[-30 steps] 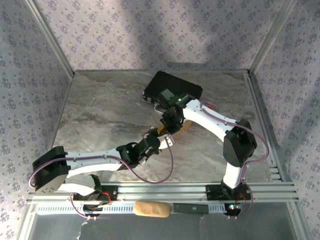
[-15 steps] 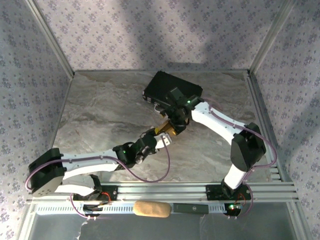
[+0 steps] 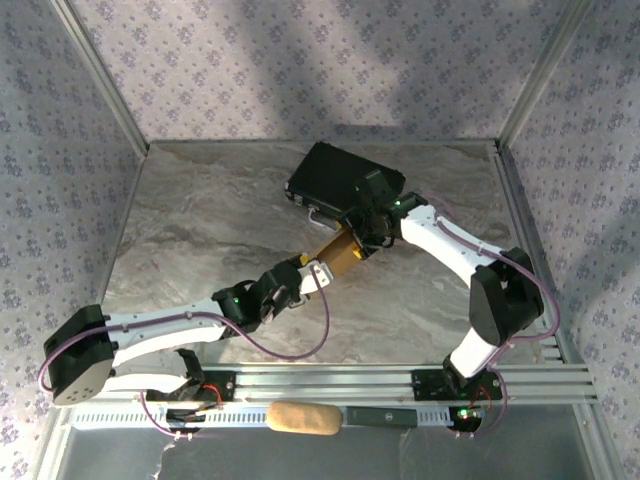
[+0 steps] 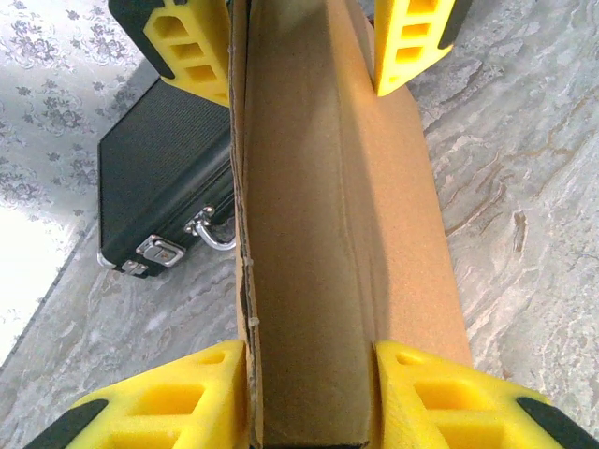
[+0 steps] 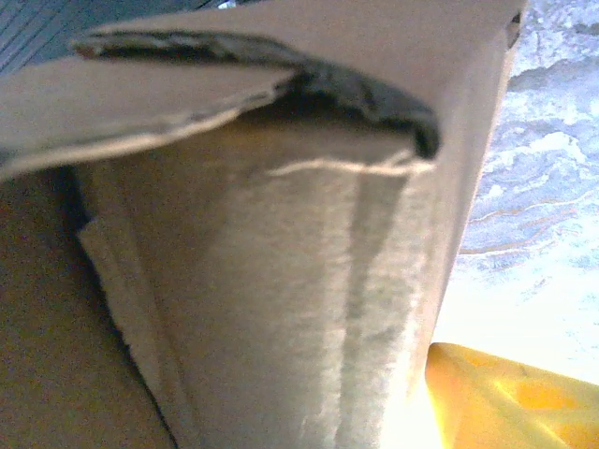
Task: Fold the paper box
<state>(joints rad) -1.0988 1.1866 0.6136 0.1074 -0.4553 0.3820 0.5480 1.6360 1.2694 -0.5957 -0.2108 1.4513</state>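
Item, left gripper [image 3: 311,273]: clenching the near end of the paper box [image 3: 339,251], yellow pads [image 4: 215,393] pressing on both long walls, probably anchoring it while the far end is being worked

Item, paper box: sitting as a narrow tan channel between the two grippers, over the middle of the marble table [image 3: 200,230], just in front of the black case [image 3: 335,170]

Item, right gripper [image 3: 364,230]: straddling the far end, fingers [image 4: 192,47] flanking both walls; whether they are pinching or merely bracketing cannot be told

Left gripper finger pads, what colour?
Bright yellow. The pads show best in the left wrist view, pressed against the paper box.
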